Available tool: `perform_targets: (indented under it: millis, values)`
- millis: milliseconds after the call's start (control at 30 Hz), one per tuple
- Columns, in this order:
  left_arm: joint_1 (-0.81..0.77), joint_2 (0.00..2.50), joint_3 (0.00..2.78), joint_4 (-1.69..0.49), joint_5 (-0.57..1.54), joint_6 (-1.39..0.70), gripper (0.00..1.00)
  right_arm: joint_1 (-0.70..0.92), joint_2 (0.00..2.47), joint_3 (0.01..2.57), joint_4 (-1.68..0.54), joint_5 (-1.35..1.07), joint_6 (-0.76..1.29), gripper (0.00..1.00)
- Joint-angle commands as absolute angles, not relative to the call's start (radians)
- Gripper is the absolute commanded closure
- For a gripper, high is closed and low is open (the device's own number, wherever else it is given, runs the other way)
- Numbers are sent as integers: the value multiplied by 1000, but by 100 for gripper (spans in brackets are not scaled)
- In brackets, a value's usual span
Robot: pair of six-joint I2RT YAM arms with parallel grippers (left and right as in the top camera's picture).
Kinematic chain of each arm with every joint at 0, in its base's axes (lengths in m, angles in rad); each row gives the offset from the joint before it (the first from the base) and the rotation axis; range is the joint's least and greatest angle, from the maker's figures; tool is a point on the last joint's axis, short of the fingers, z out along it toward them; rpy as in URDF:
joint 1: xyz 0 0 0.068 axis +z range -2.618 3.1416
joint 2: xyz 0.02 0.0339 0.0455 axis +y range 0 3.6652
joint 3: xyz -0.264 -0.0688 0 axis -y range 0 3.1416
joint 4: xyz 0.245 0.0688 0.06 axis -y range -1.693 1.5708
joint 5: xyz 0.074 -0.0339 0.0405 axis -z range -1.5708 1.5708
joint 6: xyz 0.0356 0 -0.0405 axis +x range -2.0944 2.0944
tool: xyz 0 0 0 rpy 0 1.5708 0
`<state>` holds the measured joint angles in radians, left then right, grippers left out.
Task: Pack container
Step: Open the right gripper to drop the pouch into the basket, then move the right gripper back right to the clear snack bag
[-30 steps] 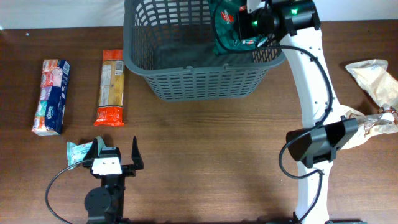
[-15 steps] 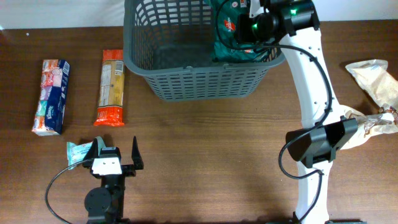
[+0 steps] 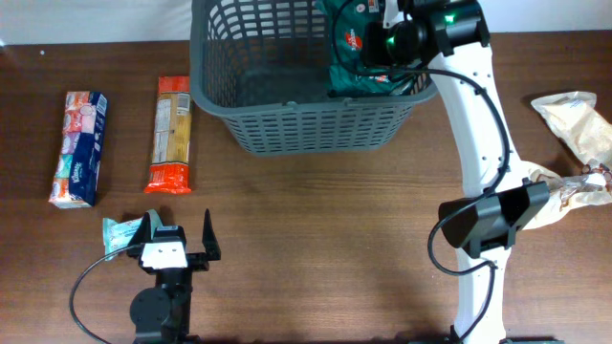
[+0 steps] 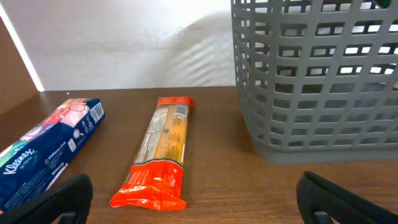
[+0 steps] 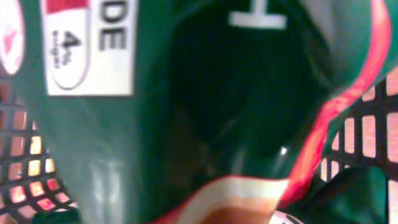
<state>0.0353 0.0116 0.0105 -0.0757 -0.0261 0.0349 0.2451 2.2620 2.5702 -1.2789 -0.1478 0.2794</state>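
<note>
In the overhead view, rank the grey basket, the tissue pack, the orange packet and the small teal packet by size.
1. Grey basket
2. tissue pack and orange packet, about alike
3. teal packet, smallest, though partly hidden

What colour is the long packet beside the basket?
The long packet is orange-red, clearest in the left wrist view.

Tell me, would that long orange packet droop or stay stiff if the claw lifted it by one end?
Probably stiff: the orange packet lies straight and flat-sided, suggesting rigid sticks inside. Its crimped end looks thin, so a grip there might slip. Lying flat, it should not roll.
</note>
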Motion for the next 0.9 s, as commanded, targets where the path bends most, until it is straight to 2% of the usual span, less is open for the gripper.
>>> perform_targets:
  millis: [0,200,233,300,333,400,433,633,867]
  values:
    - [39,5,9,-83,-15,50,1,236,2244,2571,-1259,-62,247,96]
    - [39,5,9,-83,-15,50,1,236,2281,2519,-1253,-67,247,95]
    - [39,5,9,-83,-15,50,1,236,2285,2511,-1249,-67,247,89]
    - [39,5,9,-83,-15,50,1,236,2286,2501,-1243,-67,247,62]
    - [39,5,9,-83,-15,50,1,236,2286,2500,-1239,-67,247,42]
    - [39,5,9,-83,-15,50,1,236,2286,2500,-1228,-76,242,21]
    - [39,5,9,-83,-15,50,1,236,2286,2500,-1221,-84,240,16]
    - [39,5,9,-83,-15,50,1,236,2286,2500,-1195,-152,210,0]
    - [39,5,9,-83,-15,50,1,236,2283,2571,-1159,-214,160,1]
